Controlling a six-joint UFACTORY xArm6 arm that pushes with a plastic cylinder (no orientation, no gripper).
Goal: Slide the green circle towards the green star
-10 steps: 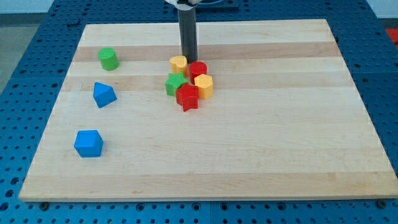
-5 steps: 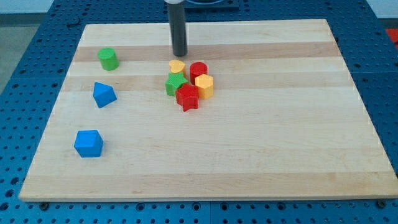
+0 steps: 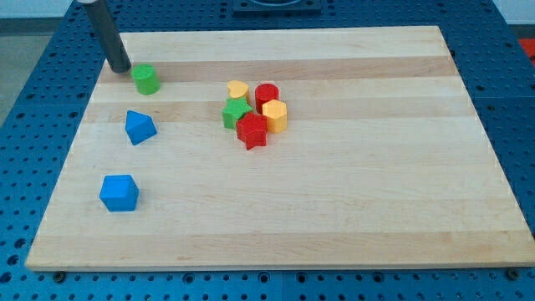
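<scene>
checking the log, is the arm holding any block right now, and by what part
Nothing is held. My tip is a bare rod end, just left of the green circle, with a small gap showing.

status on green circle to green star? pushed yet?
Done: my tip sits just off the view's-left side of the green circle, on the side away from the green star.
In hand: lining up; contact is unclear.
Left: the whole slide rightwards; the circle is far from the star's cluster.

From my screen, I see a pale wooden board (image 3: 334, 209) with lengthwise grain lying on a blue perforated bench top (image 3: 33, 100), evenly lit, soft shadows only. No walls or windows show.
</scene>
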